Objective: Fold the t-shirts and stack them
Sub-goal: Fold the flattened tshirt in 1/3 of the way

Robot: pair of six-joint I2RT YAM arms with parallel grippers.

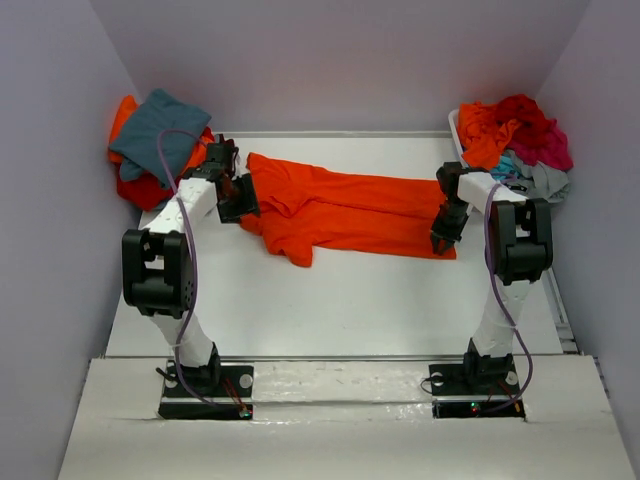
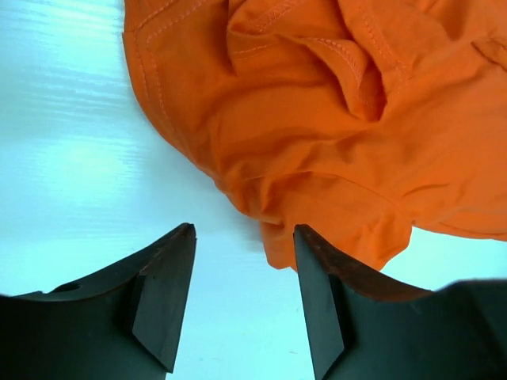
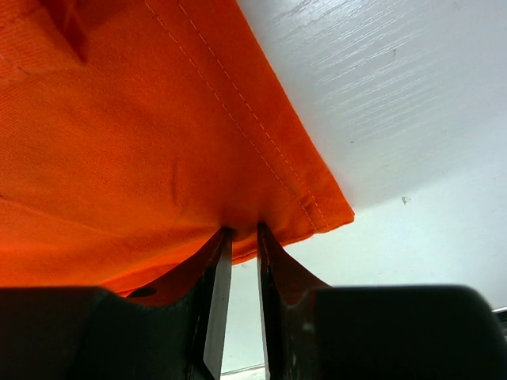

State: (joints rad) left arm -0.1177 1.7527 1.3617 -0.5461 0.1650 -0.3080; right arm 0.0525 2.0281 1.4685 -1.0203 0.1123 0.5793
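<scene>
The bright orange t-shirt (image 1: 340,210) lies stretched out and rumpled across the far half of the white table. My left gripper (image 1: 240,205) is at its left end. In the left wrist view this gripper (image 2: 244,237) is open and low over the table, and the shirt's crumpled edge (image 2: 317,119) lies just beyond and against the right finger. My right gripper (image 1: 440,240) is at the shirt's right near corner. In the right wrist view it (image 3: 244,233) is slightly open at the edge of the orange shirt (image 3: 119,142).
A folded teal-grey shirt (image 1: 160,135) lies on red and orange ones at the far left corner. A white bin (image 1: 455,125) at the far right holds red (image 1: 520,115), magenta, turquoise and grey shirts. Grey walls close in on three sides.
</scene>
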